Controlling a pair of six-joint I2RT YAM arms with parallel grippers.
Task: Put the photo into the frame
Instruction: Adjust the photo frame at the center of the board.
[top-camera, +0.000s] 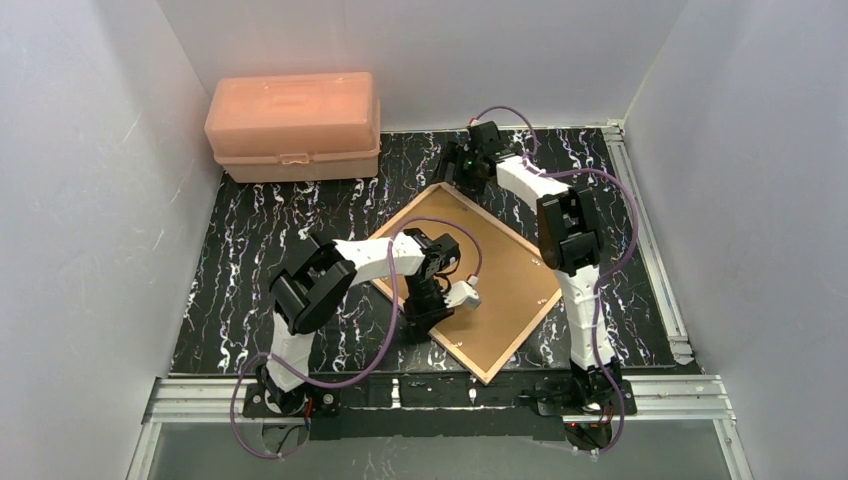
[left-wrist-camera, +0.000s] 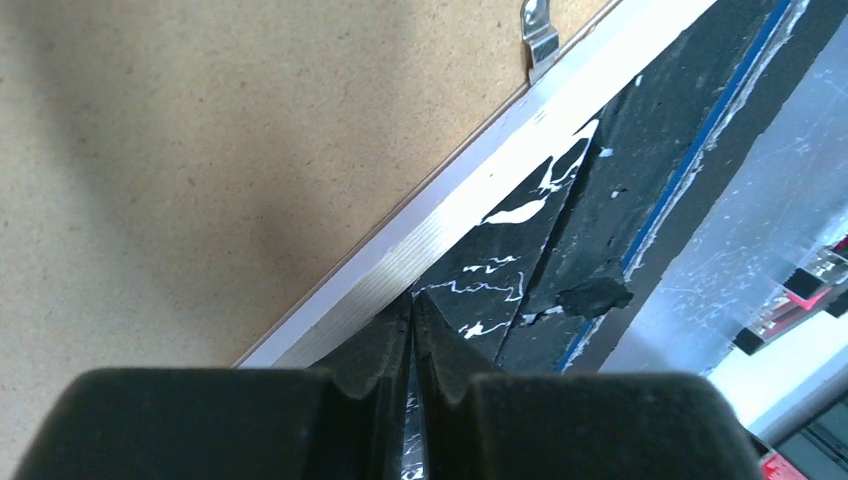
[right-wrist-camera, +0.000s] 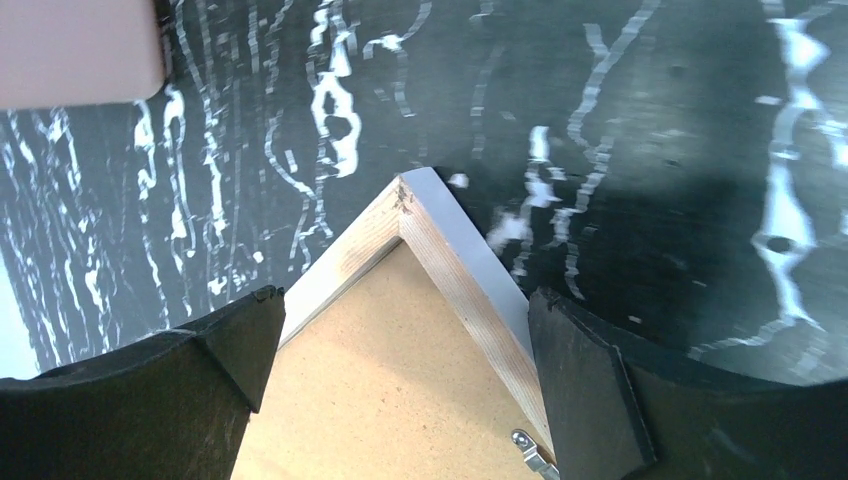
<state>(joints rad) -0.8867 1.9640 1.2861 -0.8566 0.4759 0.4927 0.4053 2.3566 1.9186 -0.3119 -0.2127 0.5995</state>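
Frame (top-camera: 505, 270) lying back-up on black marbled table (top-camera: 250, 260), pink box (top-camera: 293, 125) at far left

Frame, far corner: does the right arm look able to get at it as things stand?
Likely yes: the right gripper is open with a finger on either side of the frame at its far corner, and nothing shows between them.

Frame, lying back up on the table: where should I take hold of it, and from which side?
Probably its far corner: the frame lies flat with thin rims, and the open right hand straddles that corner from above.
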